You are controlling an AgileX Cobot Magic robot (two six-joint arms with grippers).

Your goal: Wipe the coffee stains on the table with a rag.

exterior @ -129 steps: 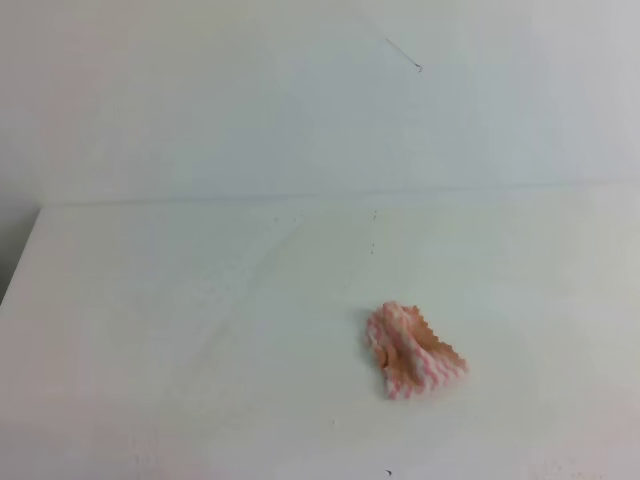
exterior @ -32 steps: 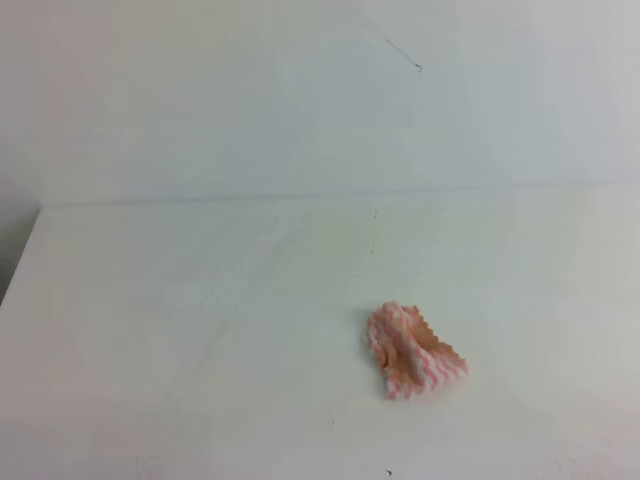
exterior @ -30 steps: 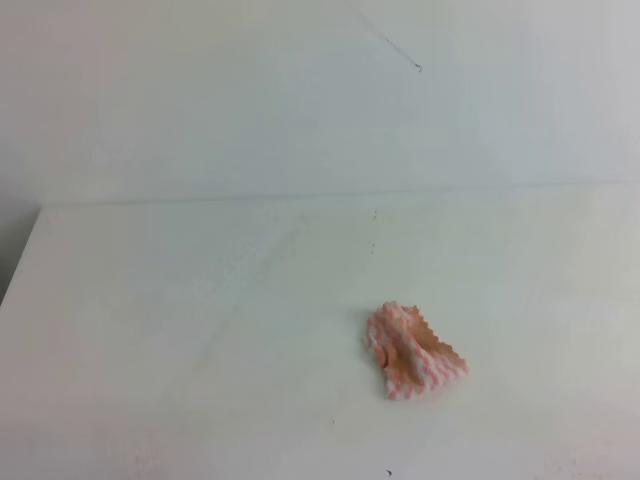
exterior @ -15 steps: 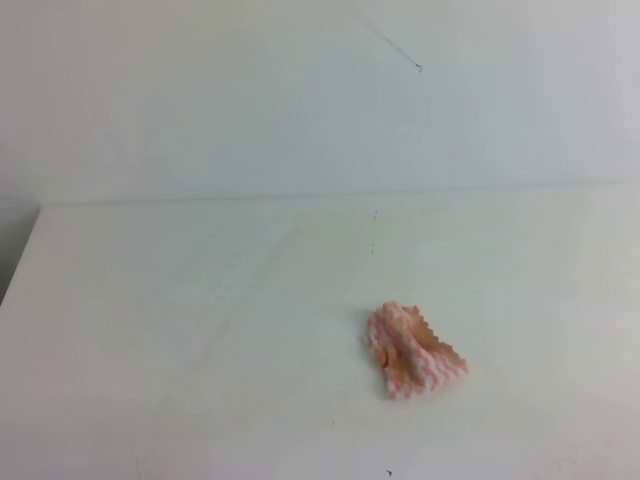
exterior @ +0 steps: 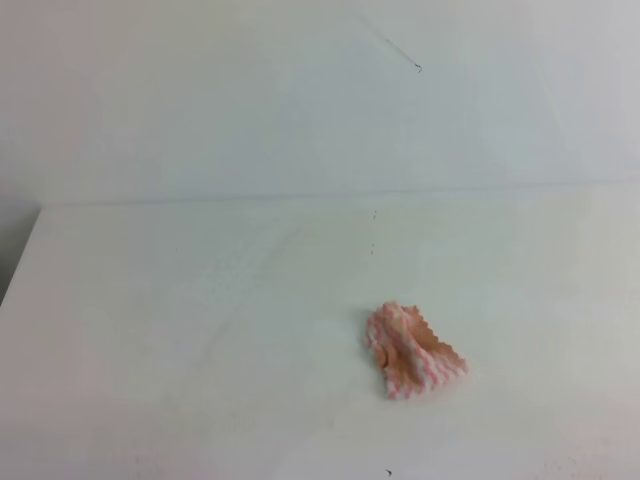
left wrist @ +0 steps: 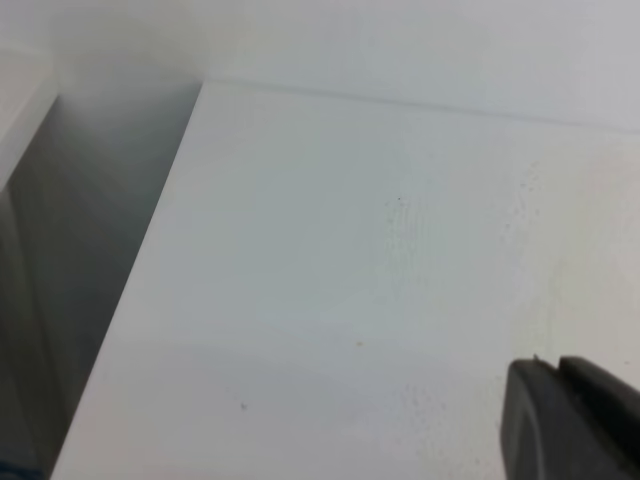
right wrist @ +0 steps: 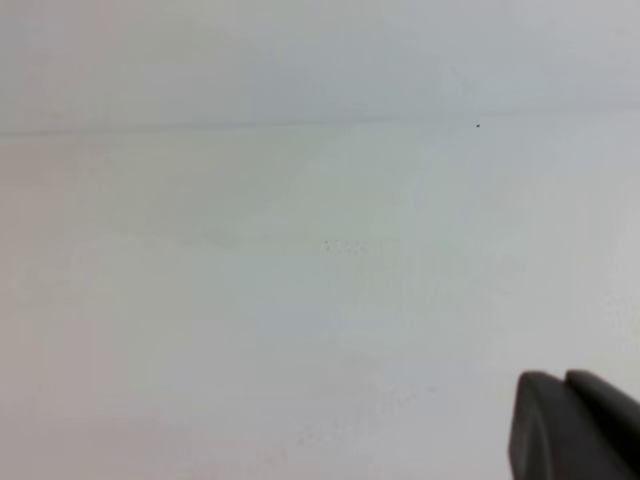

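Observation:
The rag [exterior: 413, 352] lies crumpled on the white table [exterior: 200, 330], right of centre and towards the front in the exterior high view. It is pink-and-white striped with zigzag edges and a tan stained patch. Neither arm appears in that view. The coffee stains are out of view in every frame. My left gripper [left wrist: 558, 362] shows at the lower right of the left wrist view, dark fingers pressed together, shut on nothing, over bare table. My right gripper [right wrist: 563, 376] looks the same in the right wrist view, shut and empty.
A plain white wall [exterior: 300, 100] rises behind the table. The table's left edge [left wrist: 150, 270] drops into a dark gap [left wrist: 70, 250]. A few tiny dark specks [exterior: 373, 214] dot the surface.

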